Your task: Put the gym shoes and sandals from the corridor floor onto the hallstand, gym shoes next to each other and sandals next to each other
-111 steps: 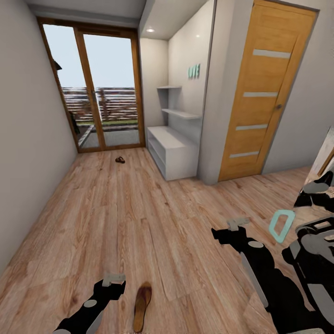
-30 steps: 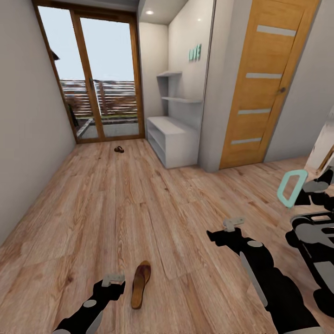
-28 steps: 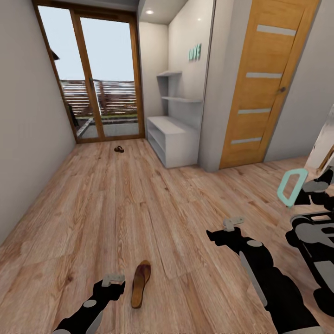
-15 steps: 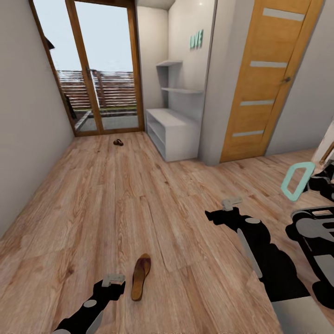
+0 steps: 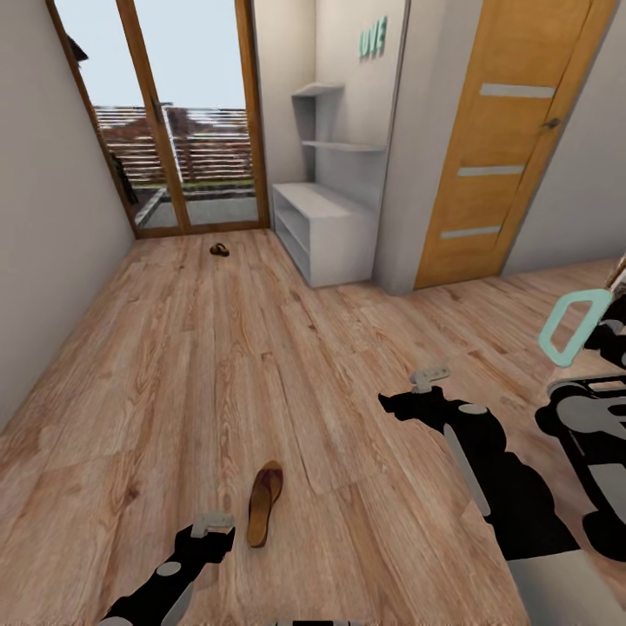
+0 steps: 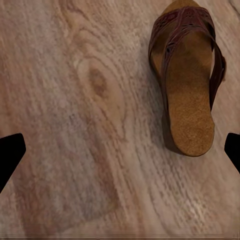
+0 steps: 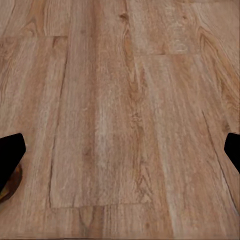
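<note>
One brown sandal [image 5: 264, 502] lies on the corridor floor [image 5: 261, 365] just right of my left gripper [image 5: 211, 525]. In the left wrist view this sandal [image 6: 187, 95] sits off to one side of the open left gripper [image 6: 120, 155], touching neither finger. The other sandal [image 5: 219, 249] lies far off by the glass door. The pale hallstand [image 5: 326, 228] stands against the right wall beyond it. My right gripper [image 5: 428, 376] hangs open over bare planks, its fingertips [image 7: 10, 160] wide apart. The gym shoes are out of view.
A glass sliding door [image 5: 174, 113] closes the corridor's far end. An orange wooden door [image 5: 513, 148] is on the right past the hallstand. A grey wall [image 5: 43, 261] runs along the left. A black-and-grey object and a teal loop [image 5: 574, 326] sit at the right edge.
The camera has moved forward and tilted down, so the whole picture has shifted. The near sandal now appears higher in the picture, beside my left gripper. The left arm keeps its pose, but the right arm has shifted a little.
</note>
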Motion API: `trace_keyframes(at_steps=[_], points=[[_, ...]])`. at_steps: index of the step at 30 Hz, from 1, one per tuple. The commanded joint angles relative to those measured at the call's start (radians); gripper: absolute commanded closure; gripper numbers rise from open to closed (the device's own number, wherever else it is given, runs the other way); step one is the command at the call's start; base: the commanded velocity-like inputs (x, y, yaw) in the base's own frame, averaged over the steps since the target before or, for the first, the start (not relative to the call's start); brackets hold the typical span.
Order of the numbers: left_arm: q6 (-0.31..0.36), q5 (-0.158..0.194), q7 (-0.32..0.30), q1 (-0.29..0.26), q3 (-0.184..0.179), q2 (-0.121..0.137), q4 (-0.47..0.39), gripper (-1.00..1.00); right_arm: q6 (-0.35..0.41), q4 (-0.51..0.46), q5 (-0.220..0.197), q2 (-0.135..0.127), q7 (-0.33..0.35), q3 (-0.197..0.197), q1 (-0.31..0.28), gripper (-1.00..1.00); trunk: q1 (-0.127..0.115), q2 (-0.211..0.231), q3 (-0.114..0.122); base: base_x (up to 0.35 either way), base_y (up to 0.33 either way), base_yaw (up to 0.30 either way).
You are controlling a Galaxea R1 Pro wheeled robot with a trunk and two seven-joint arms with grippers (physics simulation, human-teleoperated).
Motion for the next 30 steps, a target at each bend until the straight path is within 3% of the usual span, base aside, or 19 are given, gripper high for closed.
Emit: trace_keyframes(at_steps=[1,2,5,16,30], points=[[-0.003,-0.005,0.0,-0.001,-0.001,0.0,0.001,-1.0,0.005,0.0,-0.004,-0.001,0.013,0.001,-0.001,-1.0,0.0,-0.001,-0.005,0.0,0.0,0.0],[-0.001,-0.005,0.0,-0.001,-0.001,0.0,0.001,-1.0,0.006,0.002,-0.004,0.0,0.071,0.0,-0.001,-1.0,0.001,-0.001,-0.009,0.0,0.0,0.0],[0.002,-0.005,0.0,-0.002,0.001,-0.001,0.001,-1.0,0.006,0.008,-0.003,0.0,0.094,0.0,0.0,-1.0,0.002,-0.002,-0.02,0.0,0.0,0.0],[0.02,-0.005,0.002,-0.022,0.001,-0.009,-0.015,-1.0,0.006,0.014,-0.003,0.002,0.111,0.001,0.0,-1.0,0.007,-0.004,-0.066,0.0,0.0,0.0],[0.121,-0.005,0.003,-0.059,0.001,-0.03,-0.047,-1.0,0.006,0.033,-0.004,0.006,0.114,0.001,0.0,-1.0,0.013,-0.007,-0.139,0.0,0.0,0.0]])
